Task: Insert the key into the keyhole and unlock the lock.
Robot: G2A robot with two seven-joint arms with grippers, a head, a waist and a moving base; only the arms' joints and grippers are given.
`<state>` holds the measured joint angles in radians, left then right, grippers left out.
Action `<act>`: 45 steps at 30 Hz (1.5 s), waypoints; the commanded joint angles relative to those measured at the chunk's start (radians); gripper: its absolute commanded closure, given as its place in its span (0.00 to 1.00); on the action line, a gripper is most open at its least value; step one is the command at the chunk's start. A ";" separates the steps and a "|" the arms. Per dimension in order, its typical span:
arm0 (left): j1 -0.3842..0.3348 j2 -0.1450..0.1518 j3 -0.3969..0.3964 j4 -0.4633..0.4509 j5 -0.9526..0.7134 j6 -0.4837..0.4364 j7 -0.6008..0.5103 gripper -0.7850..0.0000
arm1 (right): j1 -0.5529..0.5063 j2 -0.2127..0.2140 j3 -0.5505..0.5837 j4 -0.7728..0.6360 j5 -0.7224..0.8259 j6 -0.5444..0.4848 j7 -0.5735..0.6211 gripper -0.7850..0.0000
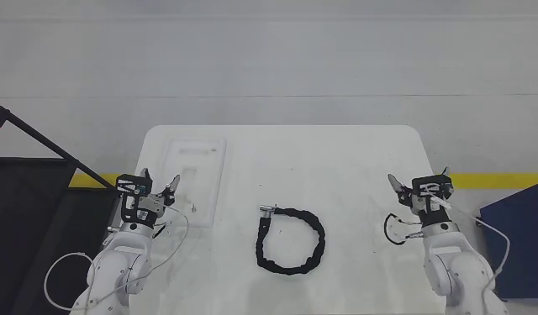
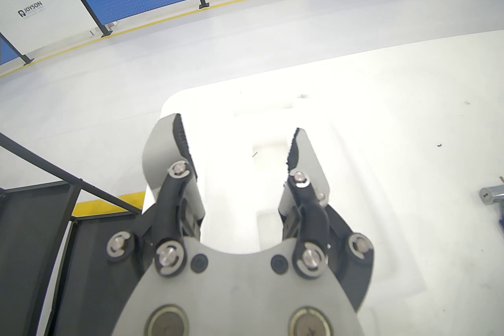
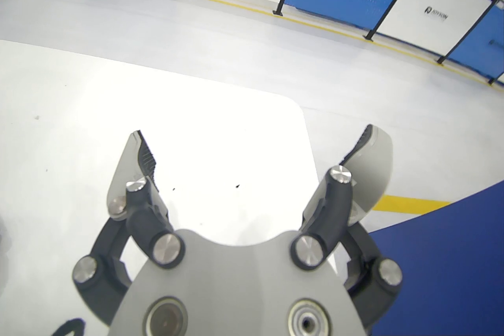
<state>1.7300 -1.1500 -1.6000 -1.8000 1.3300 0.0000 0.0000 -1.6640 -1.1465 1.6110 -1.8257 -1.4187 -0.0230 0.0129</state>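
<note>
The left gripper (image 2: 238, 125) and right gripper (image 3: 252, 132) stand apart, flanking the lock (image 1: 318, 231); key indistinct.

top: overhead, facing down | wrists: low, close, facing forward (toward far edge) | shared: table (image 1: 353, 164)

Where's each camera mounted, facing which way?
Top view: mounted overhead, looking down on table; left gripper, right gripper flank cable lock.
Left wrist view: on left arm, faces across white tray; open left gripper in front.
Right wrist view: on right arm, faces table's far corner; open right gripper in front.
Shared: top and left wrist views both show tray, lock.
</note>
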 commanded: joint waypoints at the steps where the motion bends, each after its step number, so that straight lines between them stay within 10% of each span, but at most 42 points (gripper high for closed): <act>1: 0.000 0.000 0.000 0.000 0.000 0.000 0.000 0.00 | 0.021 0.000 -0.010 -0.007 -0.030 -0.009 0.008 0.00; 33: 0.000 0.000 0.000 0.000 0.000 0.000 0.000 0.00 | 0.378 -0.040 -0.501 0.037 -0.421 -0.315 0.250 0.00; 45: 0.000 0.000 0.000 0.000 0.000 0.000 0.000 0.00 | 0.216 -0.015 -0.321 -0.002 -0.343 -0.293 0.186 0.00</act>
<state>1.7300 -1.1500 -1.6000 -1.8000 1.3300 0.0000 0.0000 -1.4161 -1.1662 1.2507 -1.8173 -1.7785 -0.3163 0.2123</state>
